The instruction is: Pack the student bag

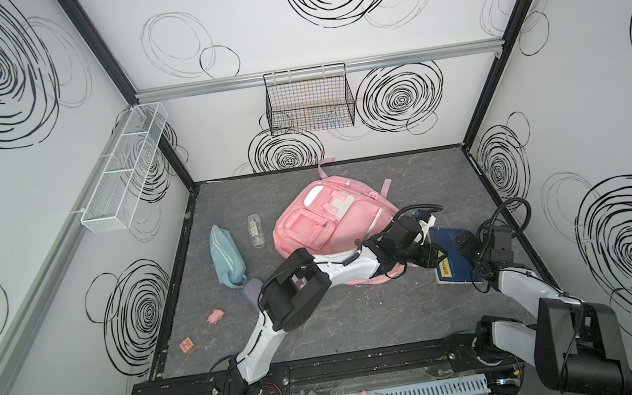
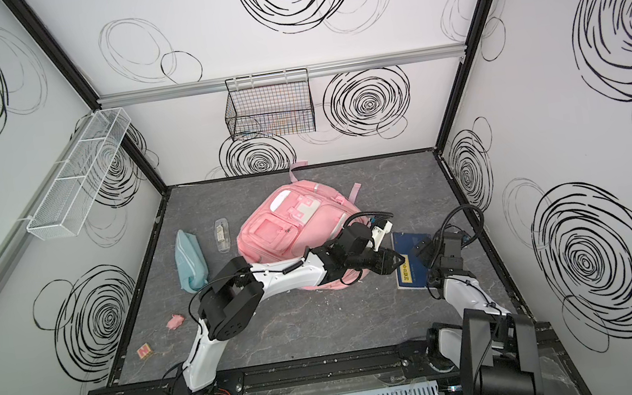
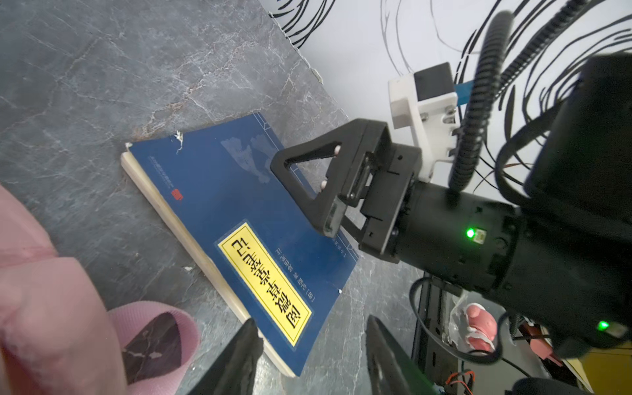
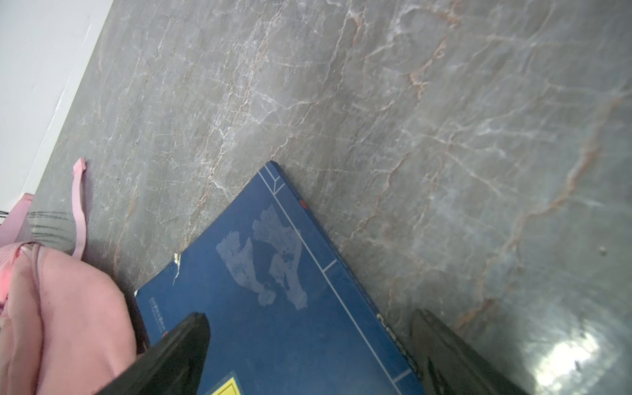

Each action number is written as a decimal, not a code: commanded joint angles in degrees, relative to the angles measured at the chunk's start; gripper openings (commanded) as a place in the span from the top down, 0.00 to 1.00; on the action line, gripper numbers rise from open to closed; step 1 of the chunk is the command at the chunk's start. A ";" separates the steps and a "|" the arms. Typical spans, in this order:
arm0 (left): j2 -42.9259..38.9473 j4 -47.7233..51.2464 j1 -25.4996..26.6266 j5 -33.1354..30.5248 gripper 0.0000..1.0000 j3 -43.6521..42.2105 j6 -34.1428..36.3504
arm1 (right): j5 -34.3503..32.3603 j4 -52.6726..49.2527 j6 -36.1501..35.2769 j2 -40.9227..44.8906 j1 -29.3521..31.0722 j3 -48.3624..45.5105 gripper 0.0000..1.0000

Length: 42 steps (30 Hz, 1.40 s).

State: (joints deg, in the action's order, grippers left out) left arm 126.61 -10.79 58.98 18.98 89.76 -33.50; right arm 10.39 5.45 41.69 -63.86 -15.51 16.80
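Right wrist view: the right hand [image 4: 311,318], fingers wide apart, straddles one edge of the blue book [image 4: 239,280]. The left hand [image 3: 311,323], also apart, hovers over the book's corner. The student bag [image 1: 322,223] lies just beside the book on the table [image 1: 365,317].

Grey tabletop [image 1: 365,317] carries student bag [image 1: 322,223], blue book [image 1: 455,273], teal pouch [image 1: 226,257].

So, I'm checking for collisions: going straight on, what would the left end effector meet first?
Most likely the flat dark-blue paperback book with a yellow title label: the left end effector points at its near end, though height above it is unclear.
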 commanded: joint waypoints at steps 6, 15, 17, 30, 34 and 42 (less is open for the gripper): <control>8.88 2.91 0.17 -0.70 0.46 5.96 1.11 | 9.21 -8.36 -1.45 2.30 -0.88 -3.46 0.07; 11.82 3.86 0.06 0.88 0.47 5.55 0.28 | 20.48 -5.60 -5.71 3.43 -3.05 -3.17 0.13; 11.82 3.50 -0.01 0.86 0.47 5.01 0.10 | 23.52 -5.30 -6.20 3.69 -3.66 -3.33 0.16; 13.96 -6.31 -0.80 4.57 0.49 -2.08 -5.76 | 38.62 -1.38 -7.28 10.53 -8.63 -6.23 0.62; 14.63 -9.77 -0.91 6.22 0.51 -4.79 -8.12 | 48.42 6.07 -5.02 10.29 -9.11 -7.79 0.67; 15.13 -11.39 -0.75 6.39 0.51 -5.82 -8.63 | 54.45 11.57 -2.29 9.04 -9.06 -8.83 0.55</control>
State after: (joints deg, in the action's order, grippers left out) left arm 136.22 -27.75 57.45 24.43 86.85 -40.32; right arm 55.68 12.88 37.39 -54.28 -25.45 9.21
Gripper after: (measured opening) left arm 0.492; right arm 0.448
